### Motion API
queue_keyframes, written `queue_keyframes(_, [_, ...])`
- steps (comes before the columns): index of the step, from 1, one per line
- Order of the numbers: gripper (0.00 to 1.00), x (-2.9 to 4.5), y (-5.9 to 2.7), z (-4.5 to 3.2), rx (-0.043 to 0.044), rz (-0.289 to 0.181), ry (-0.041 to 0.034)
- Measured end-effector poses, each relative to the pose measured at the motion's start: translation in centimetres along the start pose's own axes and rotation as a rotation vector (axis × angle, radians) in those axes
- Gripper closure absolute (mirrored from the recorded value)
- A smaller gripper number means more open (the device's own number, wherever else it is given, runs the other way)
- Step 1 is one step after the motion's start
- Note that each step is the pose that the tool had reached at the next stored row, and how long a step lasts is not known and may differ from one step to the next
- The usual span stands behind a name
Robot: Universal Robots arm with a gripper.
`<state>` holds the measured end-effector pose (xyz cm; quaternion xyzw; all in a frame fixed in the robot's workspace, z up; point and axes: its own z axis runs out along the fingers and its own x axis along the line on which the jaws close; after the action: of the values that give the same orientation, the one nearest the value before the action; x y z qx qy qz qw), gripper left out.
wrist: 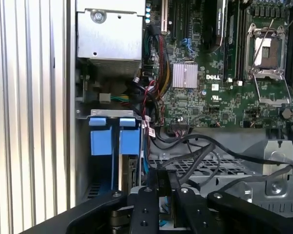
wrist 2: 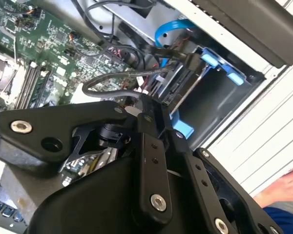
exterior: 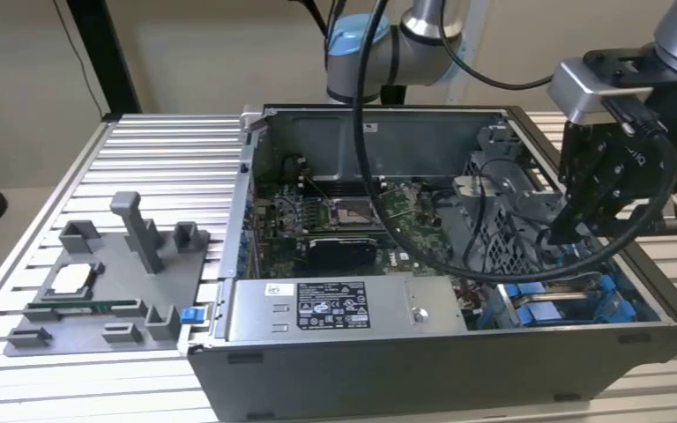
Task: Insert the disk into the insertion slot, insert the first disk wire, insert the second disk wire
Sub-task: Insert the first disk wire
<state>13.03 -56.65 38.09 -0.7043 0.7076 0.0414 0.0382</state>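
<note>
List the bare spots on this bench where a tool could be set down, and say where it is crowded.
Bare ribbed table lies beyond the grey fixture tray, on the exterior view's left of the computer case. Crowded: the blue-railed drive bay, where the black cable and the claw hang.

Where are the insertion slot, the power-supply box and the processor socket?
insertion slot (wrist: 100, 141): first wrist view, on a blue clip.
power-supply box (exterior: 336, 307): exterior view, on its labelled face.
processor socket (wrist: 267, 50): first wrist view, on its centre.
</note>
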Motion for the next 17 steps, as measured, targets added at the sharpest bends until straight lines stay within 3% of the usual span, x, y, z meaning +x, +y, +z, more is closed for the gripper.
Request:
queue_keyframes(7, [1.00, 1.31, -0.86, 0.16, -0.0010, 0.000, 0.0002])
queue_keyframes(17, [1.00, 1.50, -1.10, 0.28, -0.0009, 0.000, 0.0008])
